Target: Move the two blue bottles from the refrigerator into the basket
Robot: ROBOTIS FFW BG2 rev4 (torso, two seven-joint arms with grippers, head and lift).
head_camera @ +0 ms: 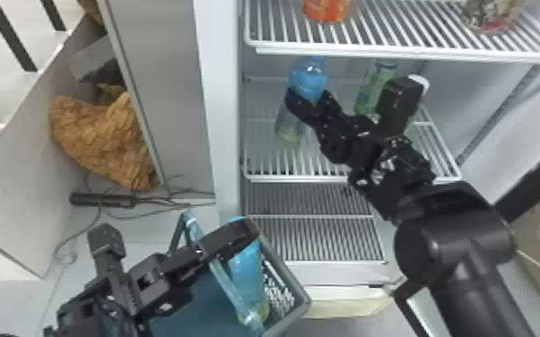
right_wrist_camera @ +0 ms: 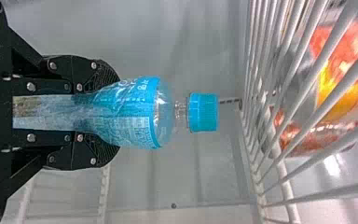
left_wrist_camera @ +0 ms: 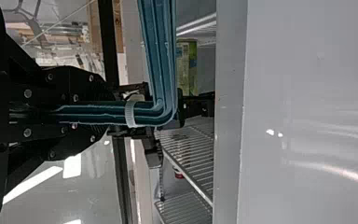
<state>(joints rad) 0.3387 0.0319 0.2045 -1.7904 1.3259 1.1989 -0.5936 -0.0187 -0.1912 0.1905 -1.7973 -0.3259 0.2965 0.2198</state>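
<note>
One blue bottle (head_camera: 308,80) is held between the right gripper's (right_wrist_camera: 114,113) fingers, narrowed onto its body below the shoulder. It is seen over the middle shelf (head_camera: 300,178), near the fridge's left wall, upright, the cap (right_wrist_camera: 203,112) on top; whether the base is clear of the rack cannot be told. And the other bottle (head_camera: 247,269) is already in the basket (head_camera: 301,304), upright or nearly so, by the right side! The basket's handle (left_wrist_camera: 161,46) is gripped by the left gripper (left_wrist_camera: 108,113), its fingers drawn close around the strap.

Here is what the move hangs on: the bottle's long axis stands up and down, crossed by the right fingers, while the basket lies lower, nearer and to the left. The cap is under the upper shelf (head_camera: 372,54), so little headroom is offered. A slight lift seems called for, then a level draw to the near side, and only after that a swing left and a lowering. If too much height is taken early, the bars above could be struck; if left is taken too soon, the side wall could be clipped. The green bottle (head_camera: 372,89), to the right, should be left untouched.
</note>
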